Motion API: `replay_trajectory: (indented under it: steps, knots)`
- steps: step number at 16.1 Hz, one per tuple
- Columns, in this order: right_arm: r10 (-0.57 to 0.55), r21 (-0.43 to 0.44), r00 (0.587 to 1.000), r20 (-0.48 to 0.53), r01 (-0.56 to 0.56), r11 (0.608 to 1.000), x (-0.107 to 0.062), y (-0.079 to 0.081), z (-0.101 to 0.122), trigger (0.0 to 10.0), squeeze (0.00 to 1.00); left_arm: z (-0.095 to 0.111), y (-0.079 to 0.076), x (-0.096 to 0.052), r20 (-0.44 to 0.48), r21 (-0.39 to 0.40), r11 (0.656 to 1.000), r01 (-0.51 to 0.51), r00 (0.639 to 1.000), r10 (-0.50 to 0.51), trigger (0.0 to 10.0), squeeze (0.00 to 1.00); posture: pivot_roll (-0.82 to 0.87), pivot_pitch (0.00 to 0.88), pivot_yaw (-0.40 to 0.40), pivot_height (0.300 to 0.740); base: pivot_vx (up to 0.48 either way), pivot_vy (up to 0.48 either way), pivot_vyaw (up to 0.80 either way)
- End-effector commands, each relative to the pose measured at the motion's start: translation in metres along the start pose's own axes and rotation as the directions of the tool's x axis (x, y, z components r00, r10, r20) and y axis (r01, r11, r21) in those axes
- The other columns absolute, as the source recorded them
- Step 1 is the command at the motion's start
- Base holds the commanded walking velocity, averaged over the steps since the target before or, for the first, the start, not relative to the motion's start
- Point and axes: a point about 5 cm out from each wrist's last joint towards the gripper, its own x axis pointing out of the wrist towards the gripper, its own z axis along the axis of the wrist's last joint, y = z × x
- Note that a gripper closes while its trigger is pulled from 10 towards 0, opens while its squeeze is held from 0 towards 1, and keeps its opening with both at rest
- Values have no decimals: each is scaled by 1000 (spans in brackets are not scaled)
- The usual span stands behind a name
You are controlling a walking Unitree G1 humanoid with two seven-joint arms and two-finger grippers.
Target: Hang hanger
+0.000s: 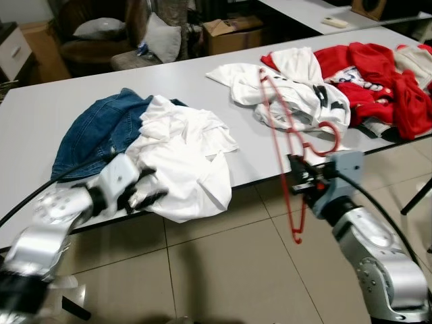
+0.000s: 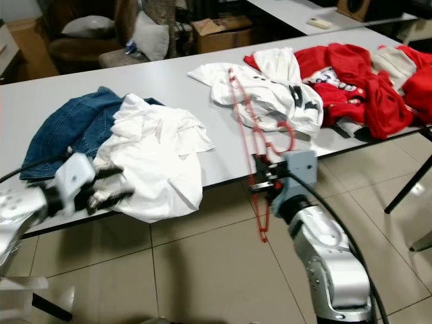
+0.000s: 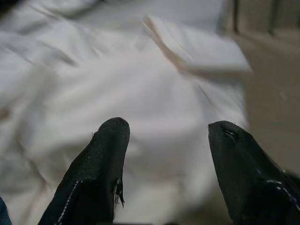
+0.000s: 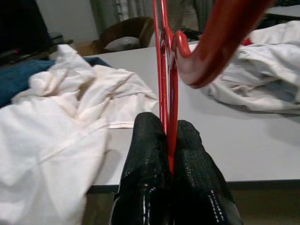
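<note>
The right gripper (image 1: 302, 181) pinches the red hanger (image 1: 287, 142) off the table (image 1: 40, 111) edge, while the left gripper (image 3: 164, 164), fingers wide, reaches the white shirt (image 1: 182, 158); hanging remains.

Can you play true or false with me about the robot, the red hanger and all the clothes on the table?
1. The right gripper is pinching the red hanger. True.
2. The left gripper is shut tight on the white shirt. False: its fingers are spread open, right by the shirt.
3. The white shirt hangs over the edge of the table. True.
4. The blue denim garment lies on the floor. False: it is on the table, beside the white shirt.
5. The red clothes are piled on the table's right end. True.
</note>
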Motion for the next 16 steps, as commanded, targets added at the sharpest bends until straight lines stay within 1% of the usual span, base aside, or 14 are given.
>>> replay_trajectory:
  steps: [1,2,3,4,5,6,7,8,9,10,12,13,15,16]
  knots:
    - [31,14,999,-7,-31,999,2,4,0,10000,0,-4,-4,-3,-60,35,999,36,998,-34,10000,0,-111,4,75,740,0,0,0]
    - [30,12,1000,-6,-30,999,3,5,0,10000,0,-7,-5,-3,-73,40,999,37,997,-34,10000,0,-111,4,75,740,0,0,0]
    - [17,-1,1000,1,-17,1000,3,3,-1,10000,0,-12,-5,3,-101,88,996,-4,995,13,10000,0,-91,5,64,740,0,0,0]
    - [-19,-40,1000,-20,18,999,2,-1,-6,10000,0,-16,-6,8,-123,117,993,-21,992,35,10000,0,-97,3,68,740,0,0,0]
    - [-101,-104,993,-66,94,990,0,-10,-15,10000,0,-21,-10,14,-138,121,992,-22,990,38,10000,0,-105,3,77,740,0,0,0]
    - [-224,-111,970,-91,214,971,-7,-27,-22,10000,0,-28,-12,21,-148,116,992,-46,987,63,10000,0,-111,6,87,740,0,0,0]
    - [-242,-114,966,-93,231,966,-9,-29,-23,10000,0,-30,-13,21,-151,111,993,-46,987,62,10000,0,-111,6,87,740,0,0,0]
    - [-282,-131,955,-95,269,954,-14,-37,-25,10000,0,-32,-16,23,-178,147,989,-21,983,47,2235,0,-118,6,92,740,0,0,0]
    - [-301,-134,949,-92,288,948,-18,-41,-27,10000,0,-33,-17,24,-171,143,990,-19,984,43,0,0,-118,6,92,740,0,0,0]
    - [-316,-138,945,-82,303,943,-20,-43,-29,10000,0,-33,-18,25,-167,144,990,-15,985,39,0,0,-118,6,92,740,0,0,0]
    - [-329,-145,940,-91,314,938,-20,-45,-32,10000,0,-37,-20,27,-178,156,988,-1,984,29,0,0,-120,5,87,740,0,0,0]
    - [-320,-136,942,-99,305,942,-20,-45,-33,10000,0,-39,-20,28,-179,156,988,-3,983,32,0,0,-120,5,87,740,0,0,0]
    - [-304,-154,948,-97,288,945,-19,-43,-34,10000,0,-39,-20,28,-177,157,987,-9,984,37,0,0,-120,3,84,740,0,0,0]
    - [-319,-124,944,-91,307,944,-18,-44,-34,10000,0,-39,-20,29,-176,160,987,-11,984,40,0,0,-118,1,80,740,0,0,0]
